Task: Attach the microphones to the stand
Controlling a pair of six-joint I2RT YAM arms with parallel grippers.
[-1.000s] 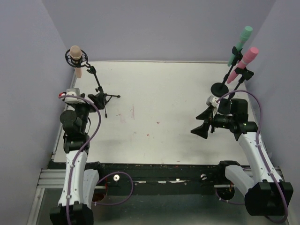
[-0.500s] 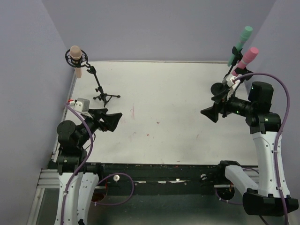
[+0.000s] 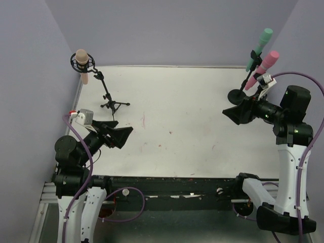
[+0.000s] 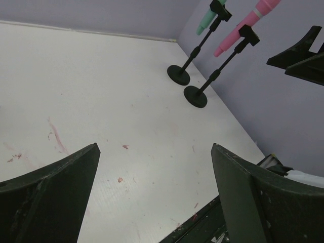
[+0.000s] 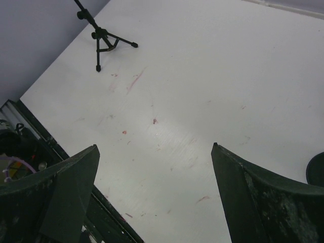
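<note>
Microphones [image 3: 269, 59] on stands [image 4: 196, 96], pink nearest right hand [image 3: 232, 115], fingers apart; left hand [image 3: 125, 137] spread, far off.

The left arm [image 3: 85, 205] and right arm [image 3: 287, 169] have white shells on their lower links and black joints above. A purple cable [image 3: 298, 75] loops along each. The fingers [image 4: 50, 202] are black, wedge-shaped and scuffed. A grey camera box [image 3: 85, 116] sits on the left wrist.

Pale lavender walls [image 3: 167, 30] close in on three sides of a white tabletop [image 3: 192, 111], which fills the middle of the frame under soft, even light. Faint reddish smudges [image 3: 143, 120] mark it left of centre. A black rail [image 3: 172, 182] edges the bottom.
</note>
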